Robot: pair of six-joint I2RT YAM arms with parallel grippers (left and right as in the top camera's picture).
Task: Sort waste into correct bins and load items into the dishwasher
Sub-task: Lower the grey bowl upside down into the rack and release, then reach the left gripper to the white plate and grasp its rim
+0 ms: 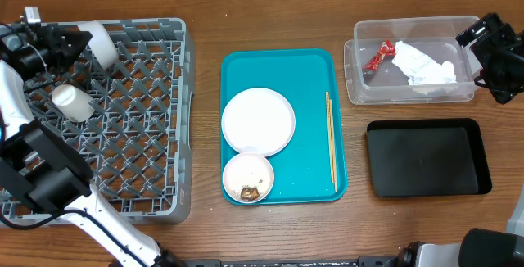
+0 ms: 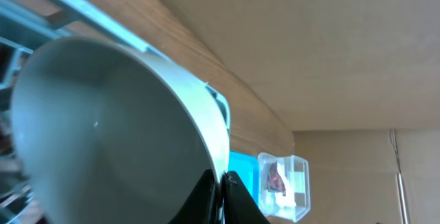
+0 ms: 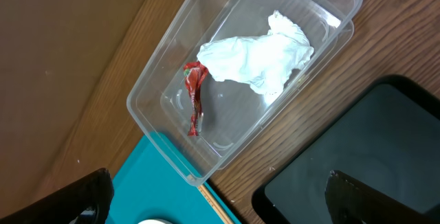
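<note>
My left gripper (image 1: 82, 39) is shut on the rim of a white cup (image 1: 102, 44) over the back left of the grey dishwasher rack (image 1: 155, 136). The left wrist view shows the cup's rim (image 2: 103, 128) pinched between the fingers (image 2: 221, 189). A second white cup (image 1: 72, 101) lies in the rack. A teal tray (image 1: 315, 79) holds a white plate (image 1: 258, 119), a small bowl with food residue (image 1: 247, 177) and chopsticks (image 1: 331, 140). My right gripper (image 1: 485, 61) is open and empty beside the clear bin (image 1: 352, 79), fingers wide apart (image 3: 220, 196).
The clear bin (image 3: 148, 86) holds a red wrapper (image 3: 194, 97) and a crumpled white tissue (image 3: 258, 59). A black bin (image 1: 426, 159) sits in front of it, also in the right wrist view (image 3: 357, 155). The wooden table shows between the tray and the bins.
</note>
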